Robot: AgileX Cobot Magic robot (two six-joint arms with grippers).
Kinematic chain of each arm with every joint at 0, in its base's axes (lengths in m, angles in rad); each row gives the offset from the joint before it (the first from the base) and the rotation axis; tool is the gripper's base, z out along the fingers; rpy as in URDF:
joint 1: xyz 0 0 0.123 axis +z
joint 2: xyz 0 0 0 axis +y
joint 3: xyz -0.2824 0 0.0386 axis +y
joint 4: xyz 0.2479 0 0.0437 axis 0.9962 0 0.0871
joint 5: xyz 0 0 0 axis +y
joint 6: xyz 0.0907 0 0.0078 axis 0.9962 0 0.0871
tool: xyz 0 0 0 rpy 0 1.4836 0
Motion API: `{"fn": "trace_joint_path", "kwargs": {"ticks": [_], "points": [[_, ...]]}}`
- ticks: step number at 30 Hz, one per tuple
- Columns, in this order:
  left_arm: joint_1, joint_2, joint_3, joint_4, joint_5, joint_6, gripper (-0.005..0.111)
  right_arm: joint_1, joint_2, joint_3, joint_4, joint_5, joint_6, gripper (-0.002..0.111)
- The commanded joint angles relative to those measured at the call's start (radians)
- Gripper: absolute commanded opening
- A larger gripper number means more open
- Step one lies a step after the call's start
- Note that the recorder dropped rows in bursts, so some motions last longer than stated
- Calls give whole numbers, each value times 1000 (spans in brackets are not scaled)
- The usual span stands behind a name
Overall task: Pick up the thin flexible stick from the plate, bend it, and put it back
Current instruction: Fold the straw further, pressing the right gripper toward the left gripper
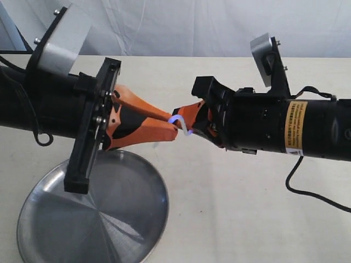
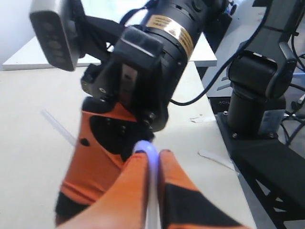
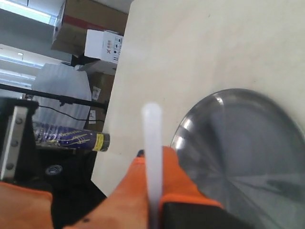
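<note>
The thin flexible stick (image 1: 185, 129) is held in the air between both grippers, bent into a tight U with a bluish gleam at the bend. My left gripper (image 1: 173, 128) is shut on one leg of the stick (image 2: 151, 160), which curls over its fingertips. My right gripper (image 1: 184, 118) is shut on the other leg, and that whitish stick (image 3: 153, 138) pokes out past its orange fingers (image 3: 174, 171). The two sets of fingertips almost touch. Below and to the left lies the shiny steel plate (image 1: 137, 219), with nothing in it; it also shows in the right wrist view (image 3: 248, 143).
The beige table (image 1: 236, 208) stretches right of the plate. A black cable (image 1: 307, 192) trails from the right arm. A clear plastic strip (image 2: 215, 159) lies near the table edge, beside a dark arm base (image 2: 257, 76). Cardboard boxes (image 3: 102, 45) stand beyond the table's edge.
</note>
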Motion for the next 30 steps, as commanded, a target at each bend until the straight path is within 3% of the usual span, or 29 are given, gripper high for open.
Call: {"fn": "trace_joint_path", "kwargs": {"ticks": [1, 30], "points": [[-3, -4, -16, -100, -100, 25, 0, 14, 1, 8, -104, -125, 28, -1], [-3, 29, -16, -71, -195, 25, 0, 14, 1, 8, -142, -271, 11, -1]]}}
